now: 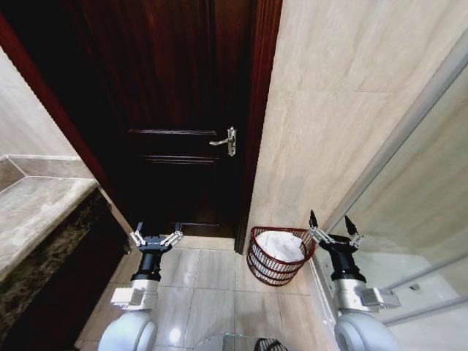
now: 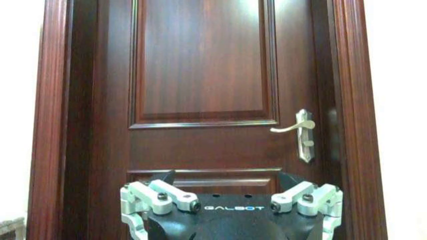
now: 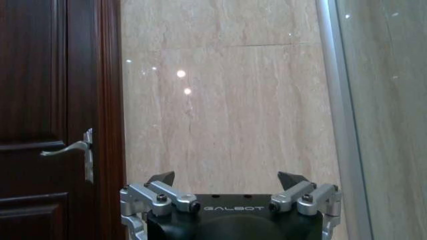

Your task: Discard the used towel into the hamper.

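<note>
A small room with pale stone walls is seen from above. The floor (image 1: 212, 274) is laid with light, shiny tiles. A dark wooden door (image 1: 175, 117) is shut at the back, and a silver handle (image 1: 228, 141) is fixed on its right side. On the left, a stone counter (image 1: 36, 208) with a dark front is seen. On the right, a glass panel (image 1: 420, 197) with a metal edge is set against the wall. The hamper (image 1: 276, 257) is placed on the floor in the corner, against the wall just right of the door frame. A white towel (image 1: 279, 244) is seen lying inside it, filling most of the top. The left gripper (image 1: 156, 237) is held up in front of the door, well apart from the hamper, which is off to the right of its fingers. Its fingers (image 2: 167, 196) are spread wide and nothing is held between them. The right gripper (image 1: 335, 229) is held just beside the hamper, with the hamper's rim close to its left finger. Its fingers (image 3: 163, 192) are spread wide too, and nothing is held. In the right wrist view, the stone wall (image 3: 227, 100) is faced by the fingers, with the door to one side and the glass to the other.
</note>
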You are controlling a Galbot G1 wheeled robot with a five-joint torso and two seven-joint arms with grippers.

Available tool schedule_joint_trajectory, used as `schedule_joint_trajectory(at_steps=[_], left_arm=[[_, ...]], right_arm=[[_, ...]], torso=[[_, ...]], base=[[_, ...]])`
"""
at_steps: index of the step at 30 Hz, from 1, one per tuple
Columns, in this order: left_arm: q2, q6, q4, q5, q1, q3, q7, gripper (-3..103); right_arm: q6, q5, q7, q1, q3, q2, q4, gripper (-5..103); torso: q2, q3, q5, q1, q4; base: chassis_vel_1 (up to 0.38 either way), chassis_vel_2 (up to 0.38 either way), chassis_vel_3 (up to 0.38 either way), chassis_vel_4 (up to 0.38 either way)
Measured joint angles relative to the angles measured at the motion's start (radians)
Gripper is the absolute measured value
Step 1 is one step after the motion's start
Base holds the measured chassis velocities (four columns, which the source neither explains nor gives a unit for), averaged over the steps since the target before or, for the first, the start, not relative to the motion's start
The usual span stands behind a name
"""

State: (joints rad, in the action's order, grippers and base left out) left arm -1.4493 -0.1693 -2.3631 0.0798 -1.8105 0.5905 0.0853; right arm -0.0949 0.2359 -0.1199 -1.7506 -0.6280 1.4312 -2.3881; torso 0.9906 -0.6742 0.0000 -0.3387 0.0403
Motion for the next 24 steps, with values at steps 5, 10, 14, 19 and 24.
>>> schedule_joint_trajectory(at_steps=[5, 10, 14, 19, 24], left_arm=[[0.002, 0.000, 0.001, 0.002, 0.001, 0.001, 0.000, 100], [0.004, 0.001, 0.002, 0.003, 0.002, 0.002, 0.000, 100], [0.005, 0.003, 0.002, 0.003, 0.005, 0.002, 0.000, 100], [0.004, 0.008, 0.001, 0.004, 0.005, -0.001, -0.001, 100], [0.005, 0.008, 0.001, 0.005, 0.005, 0.000, -0.001, 100]], right_arm=[[0.002, 0.000, -0.004, 0.003, 0.001, 0.000, 0.000, 100], [0.004, 0.000, -0.005, 0.005, 0.001, -0.001, -0.001, 100], [0.006, 0.000, -0.008, 0.008, 0.001, -0.002, -0.001, 100], [0.008, 0.001, -0.011, 0.012, 0.002, -0.003, -0.001, 100], [0.010, 0.003, -0.012, 0.015, 0.002, -0.004, -0.001, 100]], torso=[[0.023, -0.013, 0.0000, -0.010, 0.0000], [0.044, -0.025, 0.0000, -0.020, 0.0000], [0.066, -0.037, 0.0000, -0.029, 0.0000], [0.091, -0.051, 0.0000, -0.040, 0.0000], [0.116, -0.065, 0.0000, -0.051, 0.0000]], base=[[0.000, 0.000, 0.000, 0.000], [0.000, 0.000, 0.000, 0.000], [0.000, 0.000, 0.000, 0.000], [0.000, 0.000, 0.000, 0.000], [0.000, 0.000, 0.000, 0.000]])
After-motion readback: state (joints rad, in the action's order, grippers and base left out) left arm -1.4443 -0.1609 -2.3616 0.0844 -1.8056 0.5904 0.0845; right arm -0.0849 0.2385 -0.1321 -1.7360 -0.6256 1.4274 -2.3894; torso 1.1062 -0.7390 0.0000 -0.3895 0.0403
